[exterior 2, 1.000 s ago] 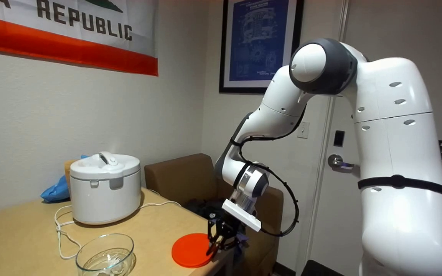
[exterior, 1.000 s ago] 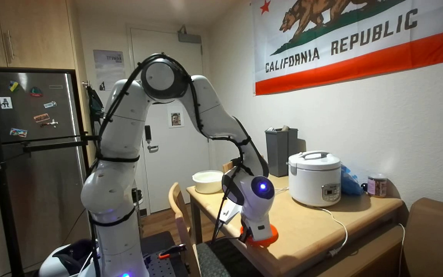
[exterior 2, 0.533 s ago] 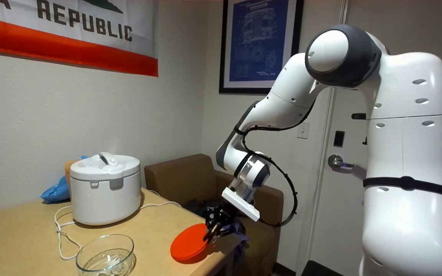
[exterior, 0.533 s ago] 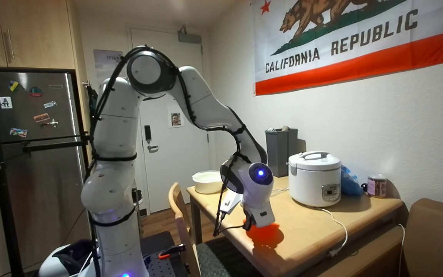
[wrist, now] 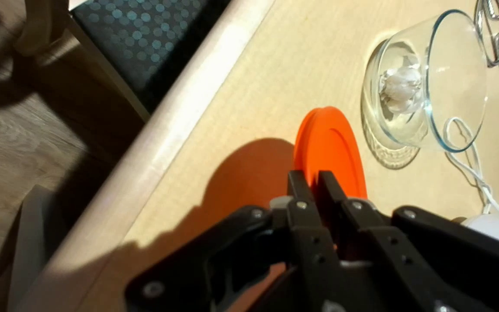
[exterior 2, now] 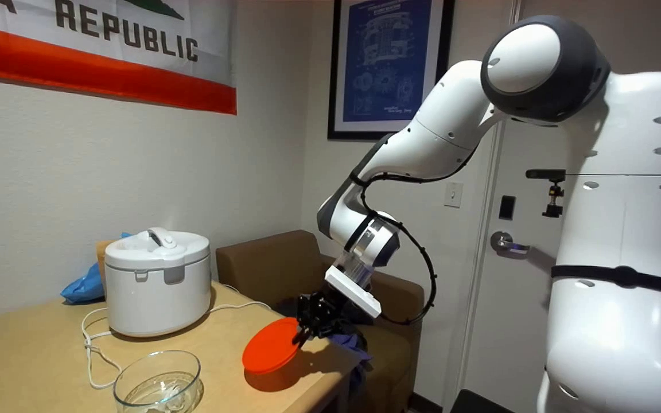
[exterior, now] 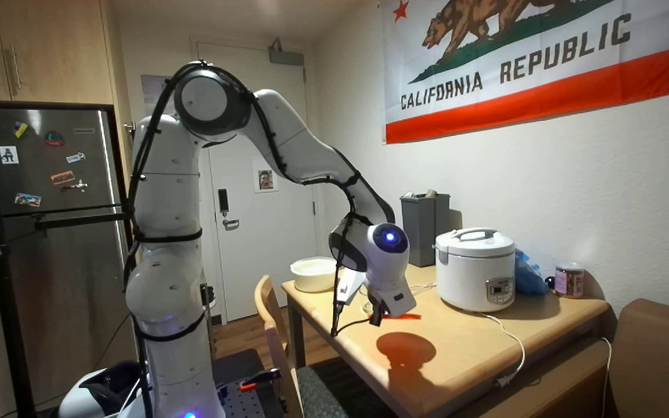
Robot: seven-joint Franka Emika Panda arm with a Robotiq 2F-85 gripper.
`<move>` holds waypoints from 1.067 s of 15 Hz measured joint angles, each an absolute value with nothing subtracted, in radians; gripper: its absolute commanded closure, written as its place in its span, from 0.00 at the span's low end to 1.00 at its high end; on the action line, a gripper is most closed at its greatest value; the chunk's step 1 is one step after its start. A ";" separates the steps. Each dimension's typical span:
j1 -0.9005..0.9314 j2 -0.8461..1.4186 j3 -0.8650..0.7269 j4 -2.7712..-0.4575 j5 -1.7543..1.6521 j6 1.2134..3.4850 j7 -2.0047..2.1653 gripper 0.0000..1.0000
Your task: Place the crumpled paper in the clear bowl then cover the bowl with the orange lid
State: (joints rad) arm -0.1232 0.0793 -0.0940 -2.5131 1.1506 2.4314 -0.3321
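Between its narrowly parted jaws, the black two-fingered gripper (wrist: 314, 182) pinches the flat, round, bright orange lid (wrist: 340, 149) by its edge, tilted above the pale wooden table (wrist: 288, 78). Near the lid but apart, the clear, round glass bowl (wrist: 428, 99) stands with crumpled white paper (wrist: 401, 89) inside; a white, drum-shaped rice cooker (exterior 2: 158, 295) sits near the bowl.

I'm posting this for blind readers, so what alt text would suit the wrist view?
A black tool holds an orange lid by its edge above a table. At upper right, a clear bowl stands on the table with crumpled paper inside. At upper left, past the table's edge, a dark dotted seat shows.
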 measured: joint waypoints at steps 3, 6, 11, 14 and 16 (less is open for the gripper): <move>-0.093 0.018 -0.080 -2.515 1.115 2.440 -0.331 0.93; -0.067 -0.043 -0.059 -2.515 1.090 2.443 -0.329 0.93; -0.015 -0.096 -0.023 -2.502 1.074 2.428 -0.331 0.93; 0.012 -0.096 -0.004 -2.481 1.061 2.406 -0.332 0.96; 0.027 -0.095 0.007 -2.473 1.052 2.405 -0.332 0.93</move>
